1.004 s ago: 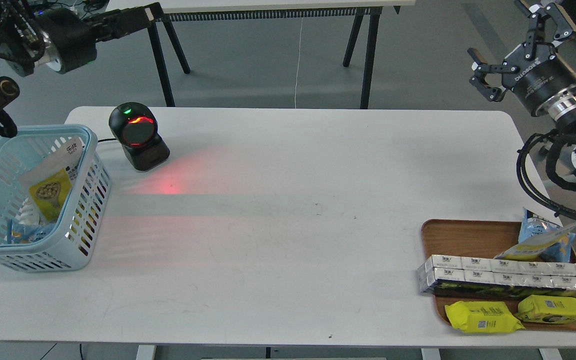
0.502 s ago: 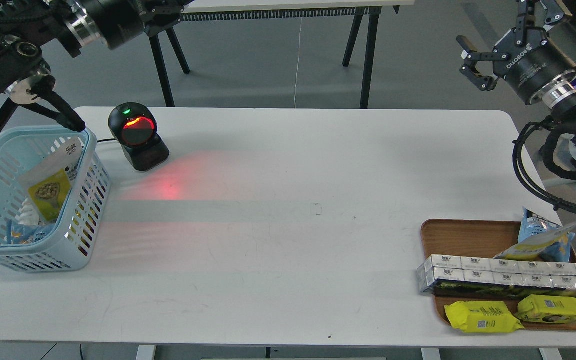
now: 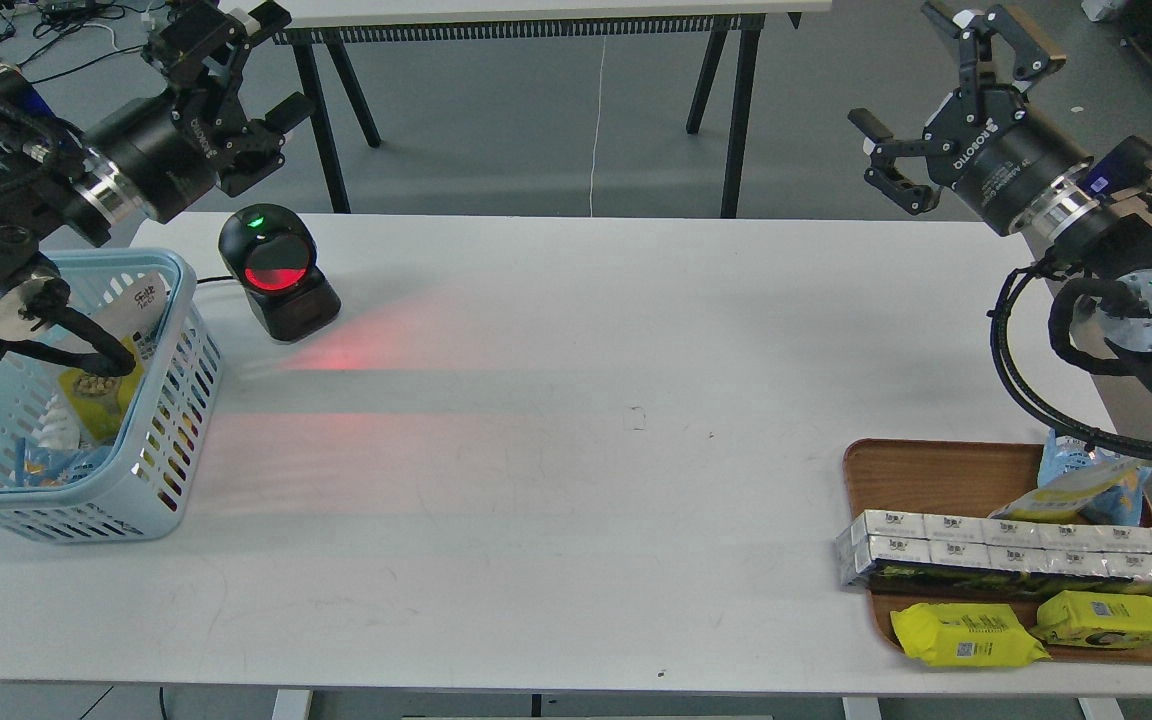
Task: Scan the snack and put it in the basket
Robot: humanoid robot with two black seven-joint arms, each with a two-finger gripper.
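1 basket (image 3: 168, 470) is seen at the left edge of the table (image 3: 576, 500), left of the scanner (image 3: 277, 272). 1 snack (image 3: 106, 385) is leaned inside the basket, partly hidden by the left arm; other wrappers are seen below it, count unclear. The left gripper (image 3: 251, 55) is held above and behind the scanner, fingers spread wide, nothing gripped. 1 scanner is lit red, with a red glow cast on the table to its right. A wide bare stretch of table is left between scanner and tray (image 3: 936, 470). The right gripper (image 3: 936, 90) is held high, far right of the scanner, fingers spread wide, nothing gripped. 1 tray is set at the table's right front corner, holding 1 blue bag, 1 yellow-and-pale bag, 1 long silver multipack (image 3: 1016, 555) and 2 yellow packets (image 3: 966, 635).
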